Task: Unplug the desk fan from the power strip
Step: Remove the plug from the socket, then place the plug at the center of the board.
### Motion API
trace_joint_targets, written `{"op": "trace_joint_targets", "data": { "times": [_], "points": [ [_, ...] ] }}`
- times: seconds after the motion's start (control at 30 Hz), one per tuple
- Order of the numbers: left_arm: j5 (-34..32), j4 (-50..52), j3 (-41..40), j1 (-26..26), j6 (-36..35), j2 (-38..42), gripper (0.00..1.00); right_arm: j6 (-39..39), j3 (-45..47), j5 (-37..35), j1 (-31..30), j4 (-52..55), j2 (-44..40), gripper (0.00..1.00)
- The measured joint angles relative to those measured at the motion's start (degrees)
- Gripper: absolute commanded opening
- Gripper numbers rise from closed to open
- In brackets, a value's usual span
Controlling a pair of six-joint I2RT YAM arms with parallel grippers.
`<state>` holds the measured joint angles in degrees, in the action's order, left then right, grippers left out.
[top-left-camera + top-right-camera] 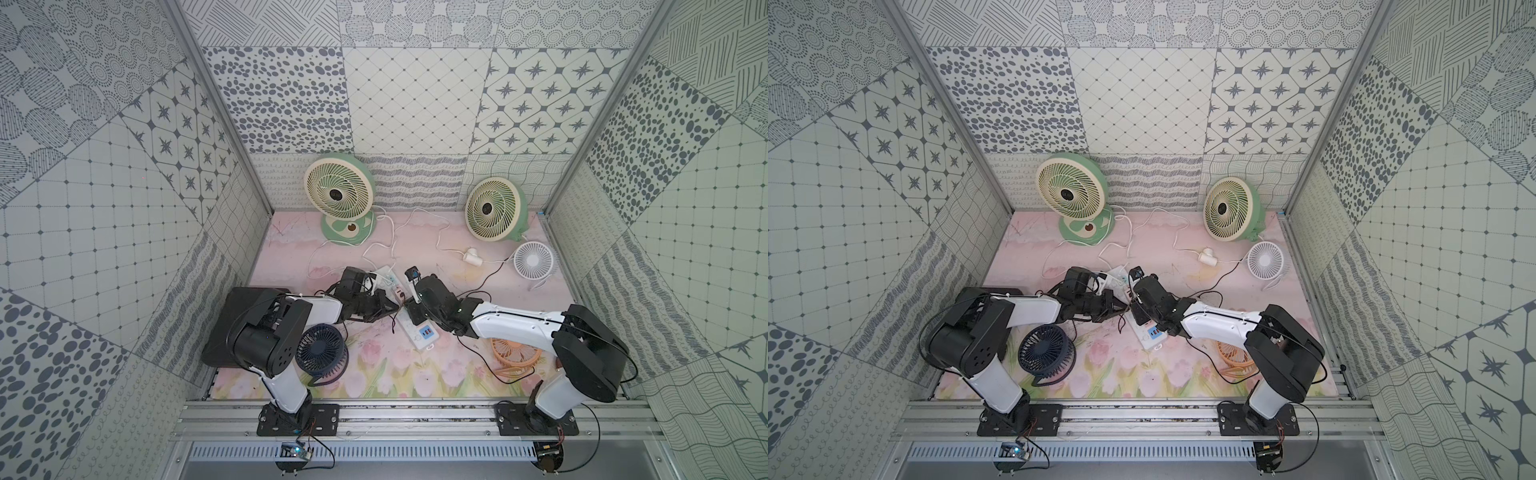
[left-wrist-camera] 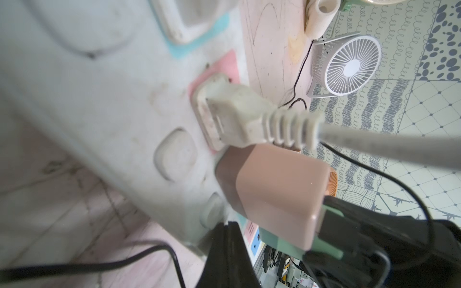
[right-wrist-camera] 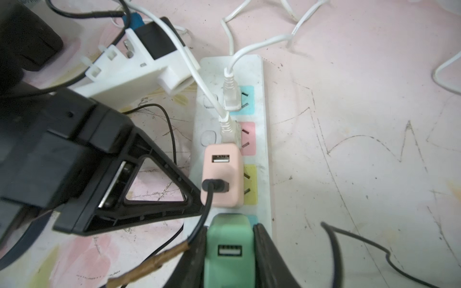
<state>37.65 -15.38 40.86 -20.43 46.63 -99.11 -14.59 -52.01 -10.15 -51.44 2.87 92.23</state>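
- Right gripper (image 3: 229, 235) is clamped on a green adapter (image 3: 228, 224), with a black finger (image 3: 267, 254) against each flank.
- Left gripper (image 3: 195, 199) has its fingers pressed together and holds nothing. Its tip sits at the side of the power strip (image 3: 264, 139), touching or just short of a pink adapter (image 3: 222, 172).
- The power strip lies slanted near the middle of the worktop (image 1: 291, 249), with its blue USB panel (image 1: 424, 332) toward the front edge.
- Along the strip there is a white plug (image 3: 230, 98) in the blue socket and a second white plug (image 3: 228, 131) in the pink socket. The pink adapter sits over the yellow socket, and the green adapter comes next (whether its prongs are fully seated is hidden).
- A black cable (image 3: 209, 199) leaves the pink adapter's lower USB port.
- A large green fan (image 1: 338, 189) stands at the back edge, left of centre, and a second green fan (image 1: 494, 208) stands near the back right corner.
- A small white fan (image 1: 533, 259) sits by the right edge.
- A navy fan (image 1: 322, 353) stands near the front left corner, beside the left arm.
- An orange fan (image 1: 513, 353) lies toward the front right, partly under the right arm.
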Motion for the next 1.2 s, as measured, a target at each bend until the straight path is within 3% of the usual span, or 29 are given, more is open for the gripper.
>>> {"op": "trace_joint_targets", "data": {
  "times": [0.23, 0.53, 0.87, 1.2],
  "points": [
    [0.00, -0.02, 0.00, 0.00, -0.02, -0.02, 0.00, -1.11, 2.10, 1.75, 3.50, 0.50, -2.56, 0.01],
    [0.02, -0.02, 0.11, 0.00, 0.00, -0.13, 0.00, 0.90, 1.25, -1.38, 1.33, 4.07, -3.17, 0.01],
    [0.07, -0.09, 0.11, 0.07, 0.02, -0.20, 0.00, -0.37, 2.32, 1.88, 14.47, 5.16, -11.56, 0.02],
    [0.09, -0.48, -0.04, 0.11, 0.02, -0.22, 0.00, -3.52, 2.32, 8.61, 30.29, 6.88, -12.41, 0.03]
  ]
}}
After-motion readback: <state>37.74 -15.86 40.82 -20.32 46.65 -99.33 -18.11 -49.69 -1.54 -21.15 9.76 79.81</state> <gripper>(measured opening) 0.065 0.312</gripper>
